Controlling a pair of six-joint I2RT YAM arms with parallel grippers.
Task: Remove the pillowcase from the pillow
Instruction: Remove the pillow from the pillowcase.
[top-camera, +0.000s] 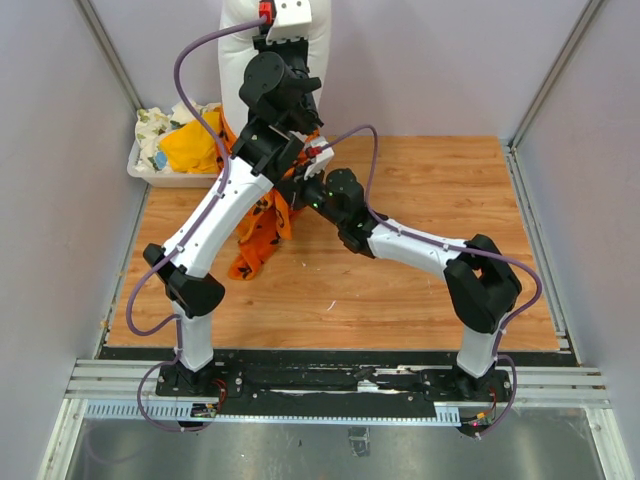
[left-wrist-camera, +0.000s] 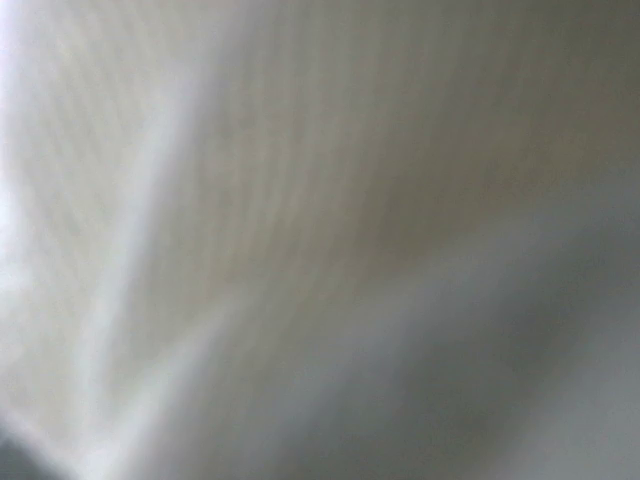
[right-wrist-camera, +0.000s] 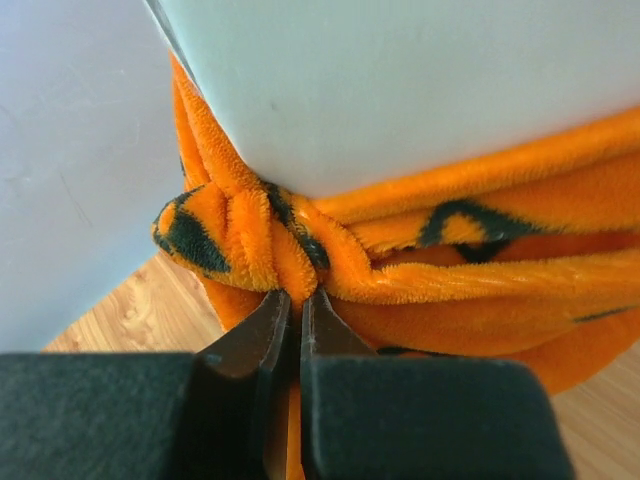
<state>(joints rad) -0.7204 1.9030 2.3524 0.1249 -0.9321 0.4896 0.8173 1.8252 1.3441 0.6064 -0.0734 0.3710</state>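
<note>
Contact first: the right tool (right-wrist-camera: 297, 300) has its jaws pressed together at the underside of a knotted bunch of the pillowcase (right-wrist-camera: 450, 280), and we judge that a thin fold of the orange plush is nipped between them. Directly above that bunch rises the pillow (right-wrist-camera: 420, 90), bare and white. Its long axis stands upright, and the case is rucked round its lower end with the slack trailing down onto the bench (top-camera: 430, 200).

The coming pull therefore turns on drawing downward and toward us, along that axis and away from the pillow. The right arm is the nearer to the case. The left tool (top-camera: 285, 20) sits high against the pillow, but whether it is clamped there we cannot tell (its own camera shows only blurred white cloth).

The left arm (top-camera: 215, 225) slants across the hanging fabric and may crowd the pull. A white tub (top-camera: 165, 172) holding a yellow cloth (top-camera: 190, 145) stands just to the left.
</note>
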